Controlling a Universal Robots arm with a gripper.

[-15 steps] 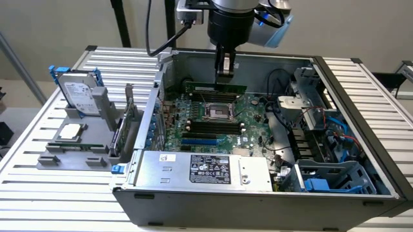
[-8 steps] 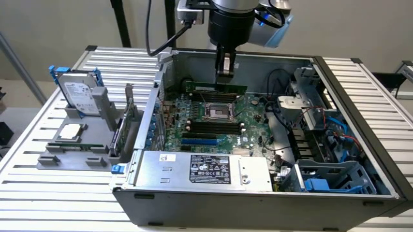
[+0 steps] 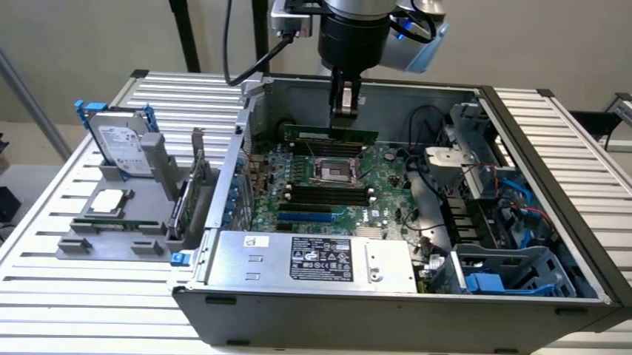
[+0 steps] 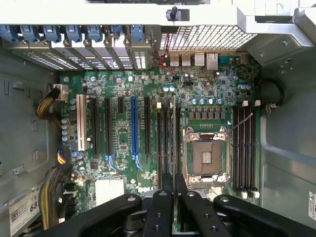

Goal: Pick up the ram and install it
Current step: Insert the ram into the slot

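Note:
The ram (image 3: 329,135) is a long green stick. It hangs level inside the open computer case, well above the motherboard (image 3: 286,185). My gripper (image 3: 344,111) comes straight down from above and is shut on its top edge. In the wrist view the ram (image 4: 174,133) is seen edge-on as a thin strip between my black fingertips (image 4: 167,190). It lies over the black memory slots (image 4: 163,138) beside the open processor socket (image 4: 207,158). More memory slots (image 4: 244,148) lie on the socket's other side. In the exterior view the socket (image 3: 331,171) appears just below the ram.
The case walls (image 3: 247,118) surround the board. The power supply (image 3: 316,259) is at the near side, with a drive cage (image 3: 513,270) and cables at the exterior view's right. At the exterior view's left, a grey holder (image 3: 99,240) carries a hard drive (image 3: 126,148), a silver processor chip (image 3: 109,201) and an expansion card (image 3: 192,188).

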